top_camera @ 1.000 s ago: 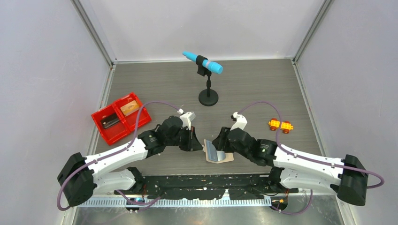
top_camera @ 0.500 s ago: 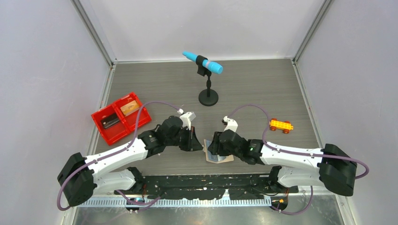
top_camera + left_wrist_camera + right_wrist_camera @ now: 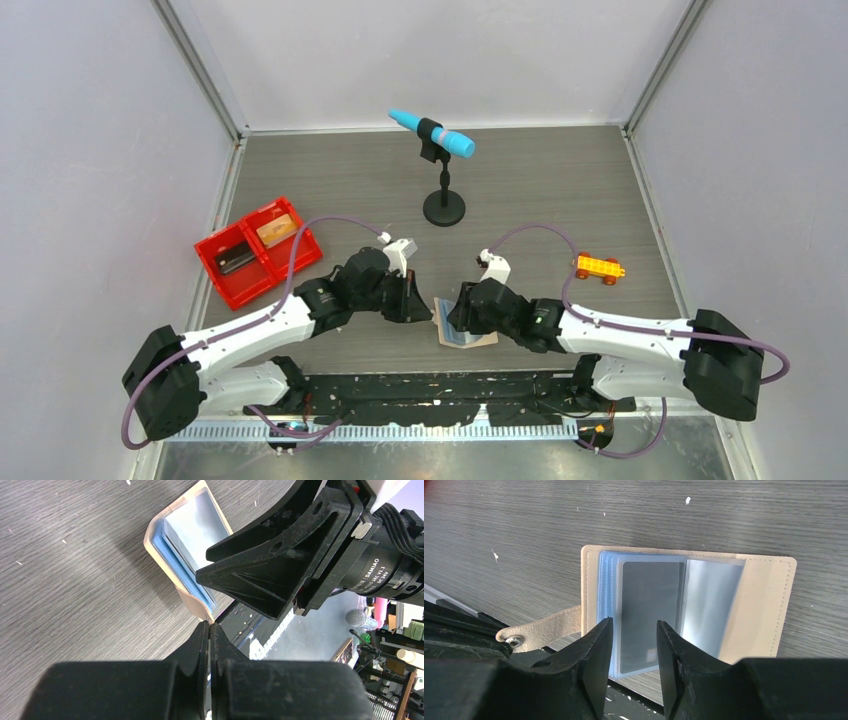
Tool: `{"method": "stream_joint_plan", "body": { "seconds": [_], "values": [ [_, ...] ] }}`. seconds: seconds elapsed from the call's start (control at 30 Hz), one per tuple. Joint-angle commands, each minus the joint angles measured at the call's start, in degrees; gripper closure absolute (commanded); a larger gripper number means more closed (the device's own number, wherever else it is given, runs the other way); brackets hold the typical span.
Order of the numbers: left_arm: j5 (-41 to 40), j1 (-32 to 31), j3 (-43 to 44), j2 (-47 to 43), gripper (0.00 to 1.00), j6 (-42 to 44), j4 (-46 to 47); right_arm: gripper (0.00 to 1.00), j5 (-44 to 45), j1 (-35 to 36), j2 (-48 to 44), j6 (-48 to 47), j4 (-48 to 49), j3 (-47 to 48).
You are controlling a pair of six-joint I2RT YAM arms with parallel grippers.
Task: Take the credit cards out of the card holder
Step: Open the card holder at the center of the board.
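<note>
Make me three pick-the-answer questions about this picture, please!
1. How many compartments has the red plastic tray? A) one B) two C) four
2. Where is the orange-yellow toy brick car? A) in the tray B) in a claw C) on the grey table's right side
3. How is the tan leather-like card holder? A) open B) snapped shut C) rolled up
Answers: 1 B, one wall splits it in two. 2 C, it stands alone on the wood. 3 A, its clear sleeves show under the open right claw.

Bright, even overhead light; soft shadows; glare on card holder [image 3: 711, 600] sleeves; close right fingers [image 3: 594, 665] slightly blurred.
</note>
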Motion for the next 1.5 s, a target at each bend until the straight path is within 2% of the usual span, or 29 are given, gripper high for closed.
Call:
{"method": "stream_joint_plan", "body": {
  "seconds": [0.0,0.53,0.83,1.1,1.47],
  "values": [
    [-0.7,-0.1,0.3,-0.7,1.00,-0.2,2.1,0.55,2.6,0.3,-2.0,0.5,-2.0,-0.4],
    [-0.9,-0.1,0.0,-0.6,1.00,-0.3,2.3,0.52,4.0,0.3,-3.4,0.3,-4.1,-0.9],
    [-1.3,-0.1,-0.3,-0.5,1.00,-0.2,2.3,0.50,7.1,0.3,-4.8,0.0,-9.1,0.4],
    [-2.0,-0.1,-0.4,-0.1,1.00,0.3,1.5,0.51,8.0,0.3,-4.7,0.0,-10.2,0.3],
    [-5.3,-0.1,-1.4,-0.8,1.00,1.2,-1.8,0.52,11.5,0.2,-7.2,0.0,-16.9,1.9]
  ]
}}
